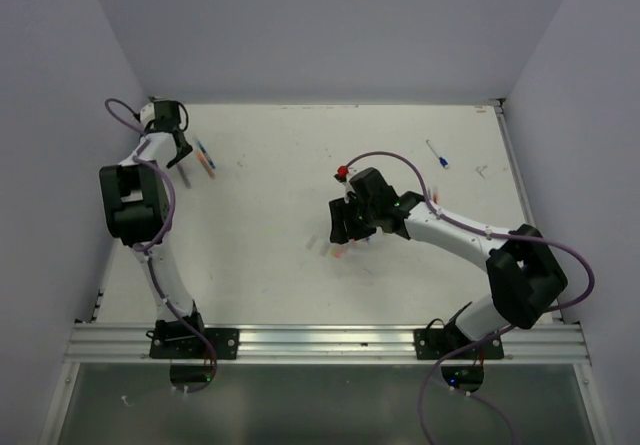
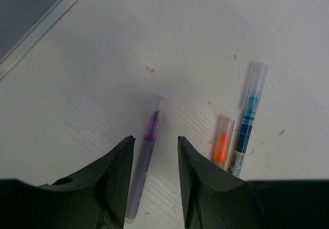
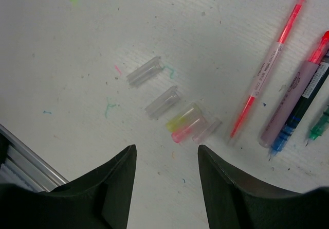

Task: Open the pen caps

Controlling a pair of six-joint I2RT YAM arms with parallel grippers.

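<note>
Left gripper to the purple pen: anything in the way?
Nothing visible. The purple pen, capped, lies between the fingers of the open left gripper; the orange pen and blue pen lie outside them, apart.

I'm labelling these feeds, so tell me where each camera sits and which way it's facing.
Top: above and behind the robot, looking down on the table; left arm and right arm show.
Left wrist: looks down at a purple pen between its jaws.
Right wrist: looks down at loose caps; jaws at bottom.
Shared: top and left wrist both show the blue pen.
</note>
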